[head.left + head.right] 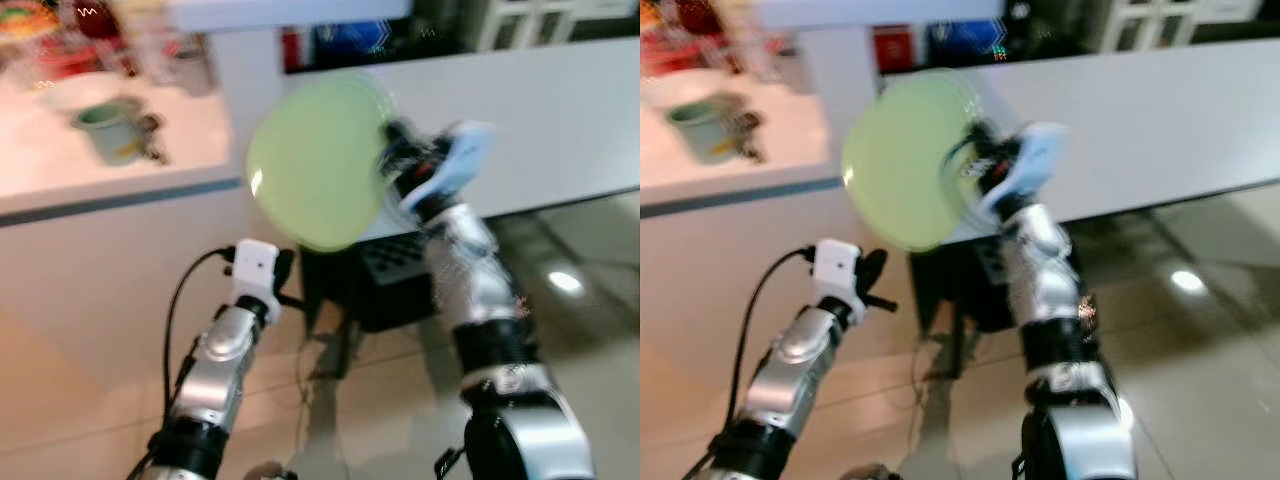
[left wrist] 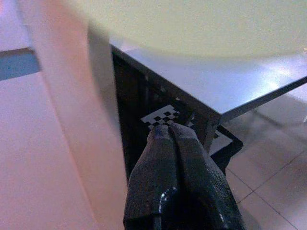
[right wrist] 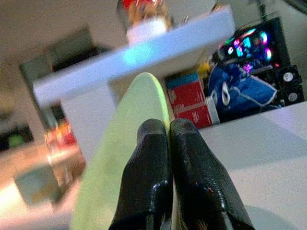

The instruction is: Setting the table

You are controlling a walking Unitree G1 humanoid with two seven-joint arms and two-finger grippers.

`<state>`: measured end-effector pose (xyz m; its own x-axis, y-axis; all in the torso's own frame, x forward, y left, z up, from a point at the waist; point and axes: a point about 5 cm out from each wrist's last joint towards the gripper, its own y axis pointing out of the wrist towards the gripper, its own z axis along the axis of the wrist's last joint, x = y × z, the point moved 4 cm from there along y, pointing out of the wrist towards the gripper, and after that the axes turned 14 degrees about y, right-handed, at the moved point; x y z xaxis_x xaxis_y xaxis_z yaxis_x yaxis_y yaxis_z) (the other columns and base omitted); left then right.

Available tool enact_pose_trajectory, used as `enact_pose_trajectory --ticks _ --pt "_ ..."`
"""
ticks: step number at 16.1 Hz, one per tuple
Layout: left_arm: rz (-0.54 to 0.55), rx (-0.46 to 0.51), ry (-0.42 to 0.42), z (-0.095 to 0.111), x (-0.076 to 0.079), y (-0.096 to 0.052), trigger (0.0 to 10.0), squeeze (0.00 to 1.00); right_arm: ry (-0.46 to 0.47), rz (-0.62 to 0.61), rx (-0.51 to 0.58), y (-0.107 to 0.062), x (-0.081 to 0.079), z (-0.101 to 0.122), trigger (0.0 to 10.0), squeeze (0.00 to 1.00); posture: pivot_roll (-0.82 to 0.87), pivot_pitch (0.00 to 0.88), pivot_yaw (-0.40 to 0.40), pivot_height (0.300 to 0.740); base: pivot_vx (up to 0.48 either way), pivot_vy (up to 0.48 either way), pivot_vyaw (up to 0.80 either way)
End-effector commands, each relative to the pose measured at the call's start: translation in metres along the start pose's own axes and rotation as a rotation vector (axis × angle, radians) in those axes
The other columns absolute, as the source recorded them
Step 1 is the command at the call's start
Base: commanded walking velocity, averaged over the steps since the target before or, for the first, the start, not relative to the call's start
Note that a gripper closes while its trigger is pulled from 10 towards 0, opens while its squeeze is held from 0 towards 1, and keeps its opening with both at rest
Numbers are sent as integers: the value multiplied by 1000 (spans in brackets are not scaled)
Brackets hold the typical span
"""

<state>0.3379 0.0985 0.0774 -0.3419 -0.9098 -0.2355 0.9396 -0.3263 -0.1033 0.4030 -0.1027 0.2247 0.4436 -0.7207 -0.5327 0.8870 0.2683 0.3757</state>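
Left eye view: the right arm is raised and bent upward, its forearm near upright, and the right gripper (image 1: 392, 150) is held above the edge of the white tabletop (image 1: 540, 120). A pale green plate (image 1: 320, 160) is clamped by its rim between the jaws — it is carried on edge, its face turned toward the camera, in the air and clear of the tabletop. In the right wrist view the two black fingers (image 3: 148, 177) are seen pressed together on the plate's edge. The left arm is held lower, angled forward and up, with the left gripper (image 2: 173, 136) below the plate and its jaws closed on nothing. A green mug (image 1: 108, 128) stands on a counter well off to the left of the jaws — blurred.
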Motion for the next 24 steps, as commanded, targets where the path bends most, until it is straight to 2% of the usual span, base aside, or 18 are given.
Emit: enact_pose_trajectory --ticks 1,3,5,8,9,10,17,24 --pt "3 3 11 1 -1 1 10000 0 51 -17 81 7 2 25 0 0 34 0 30 740 0 0 0" --pt "3 7 10 2 -1 1 10000 0 145 -128 132 10 28 42 0 0 36 0 31 740 0 0 0" --pt "6 5 15 1 -2 1 10000 0 219 -248 155 6 56 49 0 0 41 0 32 740 0 0 0" --pt "4 -3 33 1 -4 2 10000 0 249 -374 128 -5 81 38 0 0 44 0 35 740 0 0 0" --pt "3 -5 38 1 -4 2 10000 0 249 -387 120 -6 83 36 1882 0 44 0 36 740 0 0 0" --pt "3 -6 41 1 -4 3 10000 0 242 -400 106 -7 86 33 10000 0 42 0 38 740 0 0 0" --pt "5 4 59 4 -3 4 10000 0 216 -384 117 -5 85 32 10000 0 38 0 41 740 323 -198 0" --pt "0 -40 105 -3 -2 4 10000 0 189 -350 63 -7 75 13 10000 0 35 0 44 740 399 -201 0"
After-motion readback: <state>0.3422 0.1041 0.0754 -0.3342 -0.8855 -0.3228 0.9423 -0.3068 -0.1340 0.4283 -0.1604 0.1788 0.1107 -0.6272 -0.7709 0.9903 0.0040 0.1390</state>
